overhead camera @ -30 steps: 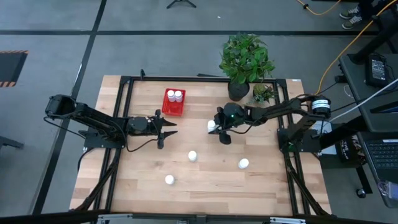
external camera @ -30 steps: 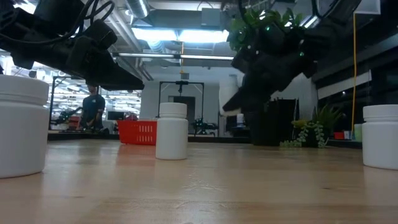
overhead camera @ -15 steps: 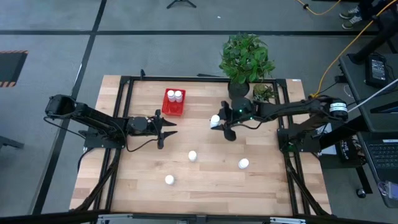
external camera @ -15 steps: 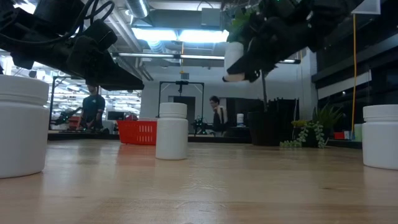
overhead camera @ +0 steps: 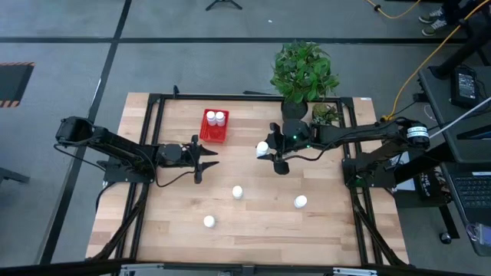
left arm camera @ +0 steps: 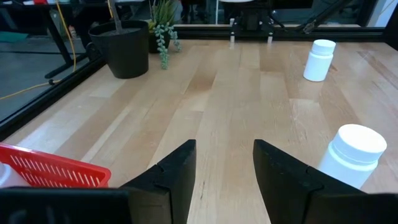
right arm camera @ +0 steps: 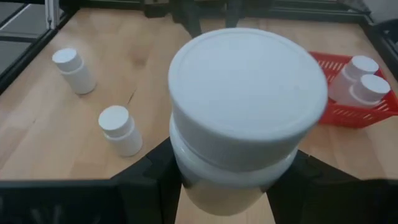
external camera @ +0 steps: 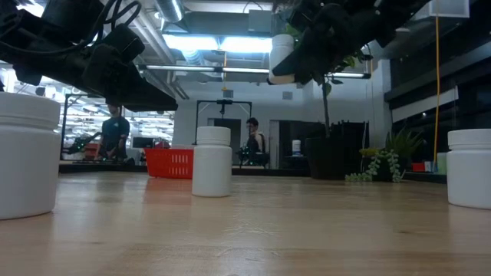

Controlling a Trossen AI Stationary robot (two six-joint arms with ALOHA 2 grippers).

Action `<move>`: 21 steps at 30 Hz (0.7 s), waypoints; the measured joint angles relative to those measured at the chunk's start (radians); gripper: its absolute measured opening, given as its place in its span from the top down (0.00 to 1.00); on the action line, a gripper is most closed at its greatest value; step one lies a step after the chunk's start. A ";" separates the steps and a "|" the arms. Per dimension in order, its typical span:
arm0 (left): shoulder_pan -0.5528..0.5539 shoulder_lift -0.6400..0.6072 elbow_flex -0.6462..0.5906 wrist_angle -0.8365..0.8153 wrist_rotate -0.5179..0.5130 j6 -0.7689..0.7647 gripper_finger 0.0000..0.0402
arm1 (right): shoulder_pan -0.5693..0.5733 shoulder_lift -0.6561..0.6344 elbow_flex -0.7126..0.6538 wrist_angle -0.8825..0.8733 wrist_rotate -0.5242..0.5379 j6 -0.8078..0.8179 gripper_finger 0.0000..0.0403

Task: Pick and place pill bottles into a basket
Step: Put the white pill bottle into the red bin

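My right gripper is shut on a white pill bottle, held in the air over the table's middle, right of the red basket. Two bottles stand in the basket's far end. Three more bottles stand on their bases on the wood: one mid-table, one to the right, one nearer the front. My left gripper waits open just in front of the basket, with nothing between its fingers. My right gripper pinches the bottle's body just under the white cap, between its two fingers, one on each side. The fingers come slanting down from the table's right. The bottle hangs clear of the table, roughly upright, cap up.
A dark plant pot with a leafy plant stands at the far edge, right of the basket, and a small trailing plant beside it. A black frame borders the tabletop. People stand in the room behind.
My right gripper has risen, still shut on the pill bottle, and has rolled slightly. The bottle has gone up from near the tabletop to well clear of it, drifting a little toward the far edge.
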 joint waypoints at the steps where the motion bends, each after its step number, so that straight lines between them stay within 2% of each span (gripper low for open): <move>1: 0.000 0.000 0.000 0.000 0.000 0.000 0.62 | 0.000 0.000 0.000 0.001 0.000 0.003 0.57; 11: 0.000 0.000 0.000 0.039 -0.010 0.079 0.59 | 0.000 0.000 0.000 0.001 0.003 0.010 0.57; 16: 0.000 0.000 0.000 0.138 0.055 0.064 0.51 | 0.000 0.000 0.000 0.002 0.016 0.010 0.57; 21: 0.000 0.000 0.001 0.241 0.058 0.101 0.42 | -0.001 0.000 0.000 0.002 0.029 0.011 0.57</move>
